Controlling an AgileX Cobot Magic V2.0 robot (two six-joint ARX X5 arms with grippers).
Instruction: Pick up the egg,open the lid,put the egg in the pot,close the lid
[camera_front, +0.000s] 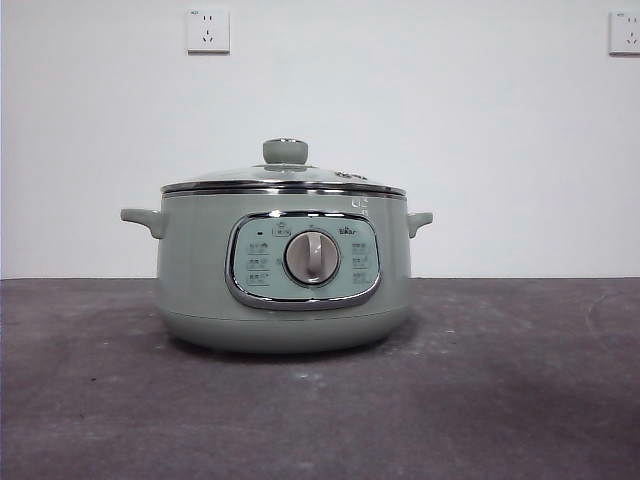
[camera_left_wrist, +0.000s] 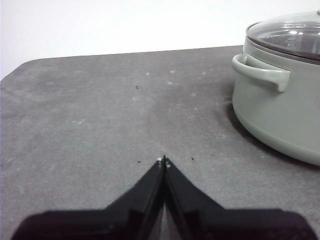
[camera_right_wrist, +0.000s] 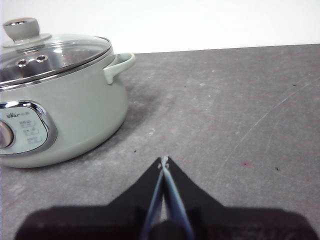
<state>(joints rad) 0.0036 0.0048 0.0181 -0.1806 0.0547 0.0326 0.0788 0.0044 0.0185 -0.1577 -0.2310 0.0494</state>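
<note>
While both grippers rest closed, lid (camera_front: 285, 172) on pot (camera_front: 200, 270), bare grey table (camera_front: 500, 400) around.

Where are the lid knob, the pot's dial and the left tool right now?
lid (camera_front: 285, 151): front view, on the pale-green knob.
pot (camera_front: 312, 258): front view, on the silver dial in the control panel.
left tool (camera_left_wrist: 164, 161): left wrist view, at its closed tips, over the table beside the pot.
</note>
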